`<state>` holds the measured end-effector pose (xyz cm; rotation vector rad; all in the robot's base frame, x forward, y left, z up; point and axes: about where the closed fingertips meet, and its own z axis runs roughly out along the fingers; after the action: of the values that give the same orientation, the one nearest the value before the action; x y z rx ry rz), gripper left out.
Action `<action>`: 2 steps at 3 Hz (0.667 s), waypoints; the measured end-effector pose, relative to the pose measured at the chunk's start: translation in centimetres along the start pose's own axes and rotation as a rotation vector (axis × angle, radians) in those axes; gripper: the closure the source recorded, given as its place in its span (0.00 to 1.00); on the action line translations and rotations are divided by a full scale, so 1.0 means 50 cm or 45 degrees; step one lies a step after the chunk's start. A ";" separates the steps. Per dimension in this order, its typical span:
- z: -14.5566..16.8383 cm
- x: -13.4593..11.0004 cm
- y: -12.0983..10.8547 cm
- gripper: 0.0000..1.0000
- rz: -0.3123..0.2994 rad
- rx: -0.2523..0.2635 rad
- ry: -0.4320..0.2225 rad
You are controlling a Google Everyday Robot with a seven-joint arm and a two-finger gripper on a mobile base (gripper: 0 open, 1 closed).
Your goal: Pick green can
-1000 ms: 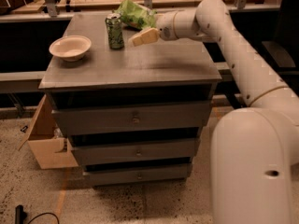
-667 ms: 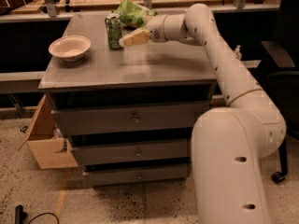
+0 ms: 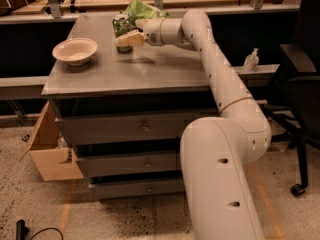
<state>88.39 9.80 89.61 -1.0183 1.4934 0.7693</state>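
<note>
The green can stands upright on the grey cabinet top, near the back, with its silver top showing. My gripper reaches in from the right at can height and is open. One pale finger lies across the front of the can's lower part, and the other sits behind it to the right. The can still rests on the cabinet top.
A pale bowl sits on the cabinet top to the left of the can. A light green snack bag lies just behind the can and gripper. A cardboard box stands on the floor at the left, and an office chair at the right.
My gripper has moved left from beside the can until it is around it. The camera has not moved.
</note>
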 end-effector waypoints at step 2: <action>0.034 -0.017 0.009 0.70 -0.037 -0.016 0.005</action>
<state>88.69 11.67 90.12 -1.0490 1.4756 0.7575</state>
